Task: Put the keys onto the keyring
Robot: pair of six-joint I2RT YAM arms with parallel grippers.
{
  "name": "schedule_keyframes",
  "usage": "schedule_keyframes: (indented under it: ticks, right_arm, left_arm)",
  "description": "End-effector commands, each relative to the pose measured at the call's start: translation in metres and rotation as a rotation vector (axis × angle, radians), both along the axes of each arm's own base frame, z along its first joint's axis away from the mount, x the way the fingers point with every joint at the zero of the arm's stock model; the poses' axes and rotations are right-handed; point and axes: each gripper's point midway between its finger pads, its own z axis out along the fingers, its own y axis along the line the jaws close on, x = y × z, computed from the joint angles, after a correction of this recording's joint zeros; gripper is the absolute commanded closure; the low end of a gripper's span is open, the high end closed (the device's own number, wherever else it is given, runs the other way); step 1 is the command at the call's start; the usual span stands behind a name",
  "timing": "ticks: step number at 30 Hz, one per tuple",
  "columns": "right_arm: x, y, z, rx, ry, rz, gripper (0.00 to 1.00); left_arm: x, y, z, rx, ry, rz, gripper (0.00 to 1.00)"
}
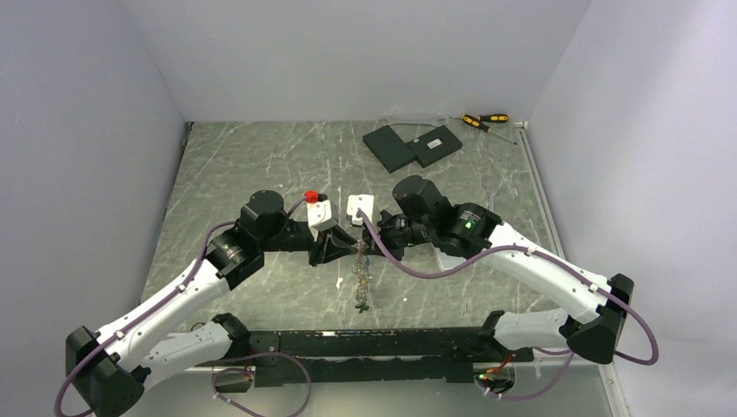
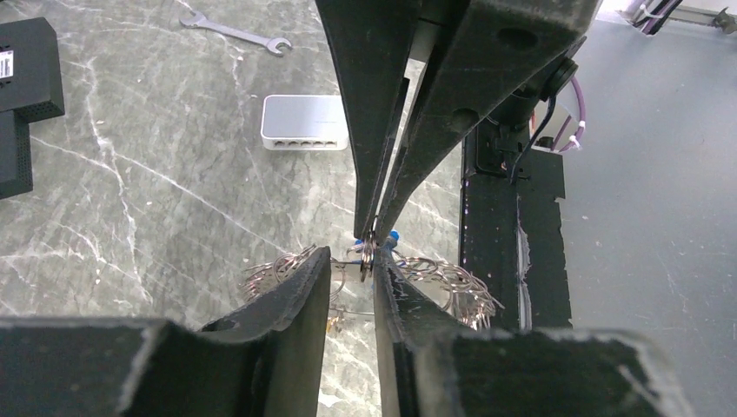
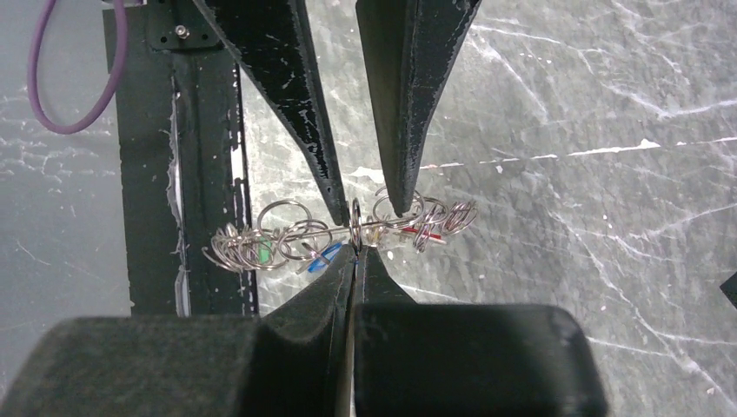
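Marble table (image 1: 261, 165) lies open toward the far wall, with only black boxes (image 1: 413, 145) and screwdrivers (image 1: 484, 120) back there; on the near side the black rail (image 1: 365, 343) crowds close. Right gripper (image 3: 355, 252) is clenched on the keyring (image 3: 287, 230) mid-table. Left gripper (image 2: 352, 261) faces it, jaws parted, straddling the same wire without clamping. The tangle runs near-to-far, square to the rail, longer end stopping short of it, coloured keys (image 3: 326, 254) among the loops.
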Motion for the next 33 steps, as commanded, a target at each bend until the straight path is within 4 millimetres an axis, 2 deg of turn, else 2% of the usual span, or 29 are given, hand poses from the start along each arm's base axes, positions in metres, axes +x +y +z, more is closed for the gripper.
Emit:
schedule_keyframes:
  ticks: [1,7,12,20,23,30,33]
  right_arm:
    - [0.003,0.017,0.045,0.136,-0.077,0.029,1.00]
    - [0.001,0.019,0.049,0.148,-0.081,0.039,1.00]
    - [0.001,0.021,0.050,0.151,-0.079,0.046,1.00]
    - [-0.003,0.025,0.054,0.175,-0.081,0.064,1.00]
    - [-0.004,0.026,0.056,0.192,-0.083,0.073,1.00]
    - [-0.005,0.028,0.058,0.226,-0.085,0.069,1.00]
    - [-0.006,0.026,0.058,0.240,-0.092,0.057,0.84]
  left_arm:
    - [0.003,-0.004,0.020,-0.033,-0.044,-0.002,0.73]
    - [0.000,-0.006,0.019,-0.033,-0.039,-0.017,0.74]
    - [0.000,-0.006,0.018,-0.033,-0.036,-0.018,0.83]
    - [-0.002,-0.006,0.019,-0.039,-0.043,-0.019,0.90]
    - [-0.002,-0.006,0.019,-0.035,-0.047,-0.009,1.00]
    - [-0.007,-0.004,0.026,-0.062,-0.071,-0.021,1.00]
    - [-0.009,-0.001,0.034,-0.084,-0.097,-0.013,1.00]
